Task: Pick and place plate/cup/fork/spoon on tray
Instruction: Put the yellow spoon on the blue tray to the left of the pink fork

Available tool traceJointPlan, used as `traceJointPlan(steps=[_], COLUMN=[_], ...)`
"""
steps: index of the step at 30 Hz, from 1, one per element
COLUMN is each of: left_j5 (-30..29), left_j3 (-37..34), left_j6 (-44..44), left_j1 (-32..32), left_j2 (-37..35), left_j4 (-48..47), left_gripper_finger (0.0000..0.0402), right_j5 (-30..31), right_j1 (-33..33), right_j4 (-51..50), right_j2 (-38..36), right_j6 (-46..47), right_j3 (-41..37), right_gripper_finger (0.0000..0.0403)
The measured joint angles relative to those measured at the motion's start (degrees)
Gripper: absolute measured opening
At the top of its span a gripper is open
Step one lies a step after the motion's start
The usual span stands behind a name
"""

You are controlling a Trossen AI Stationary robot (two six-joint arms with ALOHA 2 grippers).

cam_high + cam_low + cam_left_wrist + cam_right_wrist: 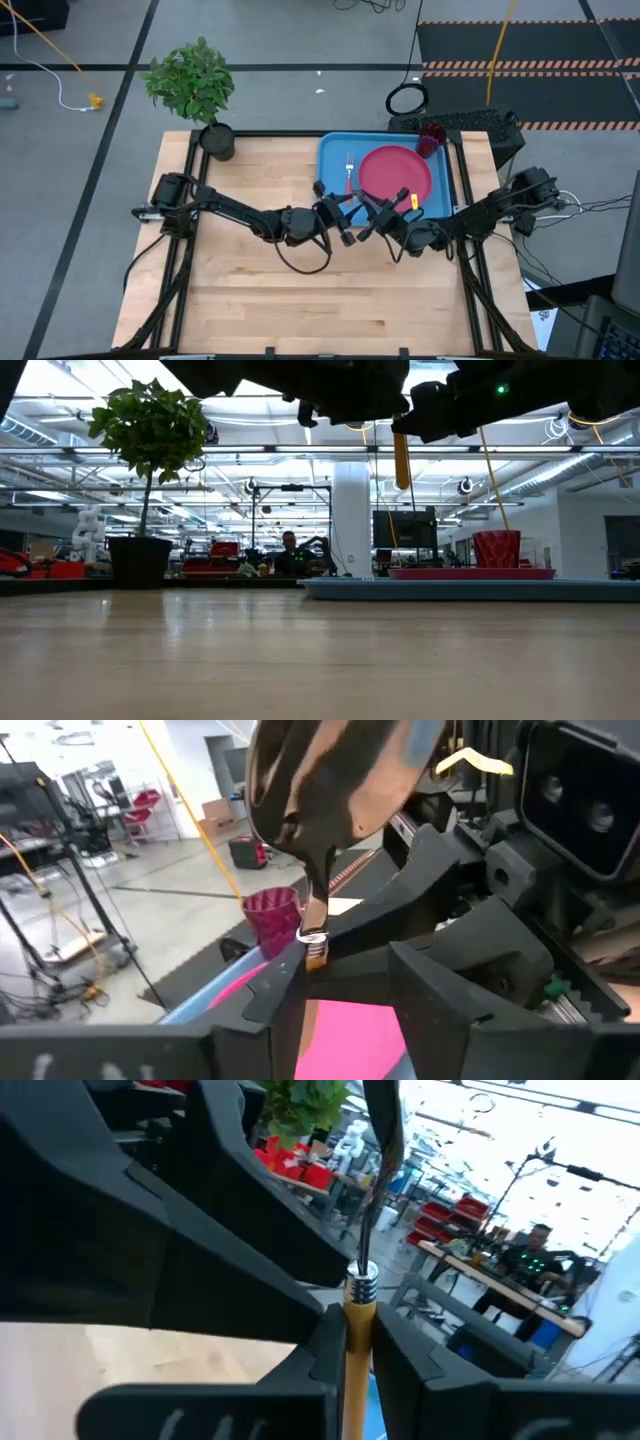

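Note:
The light-blue tray [330,150] lies at the table's far right. On it are the pink-red plate [392,168], the fork [349,172] left of the plate, and the maroon cup [431,138] at its far right corner. My two grippers meet above the tray's near edge. My right gripper [384,218] is shut on the orange-handled spoon [362,1280]. My left gripper [350,212] is open, its fingers standing beside the spoon's bowl [330,790]. My right gripper pinches the spoon's orange handle [355,1342] between its two fingers, close to the metal neck. The spoon stands roughly upright and lifted clear, bowl upward. The handle's free end [401,465] hangs below the fingers.
A black pot with a green plant [215,138] stands at the table's far left corner. Bare wooden table [300,300] lies near and to the left. People and workbenches show in the room beyond the table.

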Motion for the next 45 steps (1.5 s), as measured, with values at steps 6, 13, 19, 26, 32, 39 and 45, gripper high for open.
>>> traceJointPlan(steps=[6,13,19,26,32,39,45], left_j5=[0.28,1.07,1.21,-0.33,-1.91,-3.08,-2.64], left_j3=[0.64,0.64,0.64,0.64,0.64,0.64,0.55], left_j6=[1.84,3.27,4.43,7.27,7.76,9.08,8.14], left_j1=[1.21,1.66,1.72,1.72,1.59,0.90,0.92], left_j2=[0.21,0.21,0.21,0.08,0.02,-0.03,-1.37], left_j4=[0.08,-0.93,-1.23,-1.24,-1.58,-0.84,-0.97], left_gripper_finger=[0.0106,0.0093,0.0093,0.0093,0.0093,0.0093,0.0093], right_j5=[2.40,2.88,2.11,1.92,1.96,1.83,0.70], right_j1=[-0.10,-0.13,-0.34,0.02,0.07,0.07,0.05], right_j4=[0.87,2.09,1.74,1.72,1.68,0.82,-1.71], right_j2=[-0.29,-0.33,-0.33,-0.33,-0.33,-0.35,-0.38], right_j6=[-3.19,-7.53,-8.01,-10.32,-11.74,-13.48,-13.42], right_j3=[-0.63,-0.63,-0.63,-0.63,-0.63,-0.65,-0.65], right_gripper_finger=[0.0020,0.0020,0.0020,0.0020,0.0020,0.0020,0.0020])
